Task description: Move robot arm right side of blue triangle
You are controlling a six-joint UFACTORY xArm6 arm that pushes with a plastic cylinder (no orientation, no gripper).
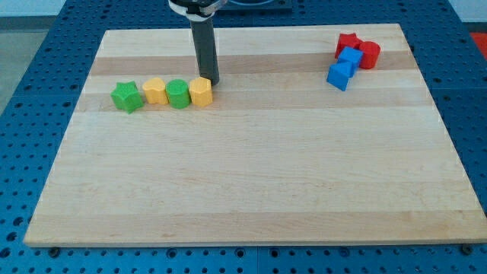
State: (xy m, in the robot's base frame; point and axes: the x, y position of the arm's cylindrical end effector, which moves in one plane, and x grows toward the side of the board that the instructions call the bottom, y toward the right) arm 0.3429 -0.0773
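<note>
My tip (211, 82) touched the yellow hexagonal block (200, 91) near the wooden board's (251, 183) top-left; blue triangular block (351, 57) sat far off, top-right corner. Bare rod, nothing clamped.

A pale wooden board (251, 183), built from lengthwise planks with a slightly darker strip running near its 12 o'clock edge, fills most of the frame under even, soft lighting. It rests on a blue perforated surface (30, 91) dotted with regular rows of holes, visible at 9, 3 and 6 o'clock. A lighter grey patch (473, 7) shows at about 1 o'clock.
</note>
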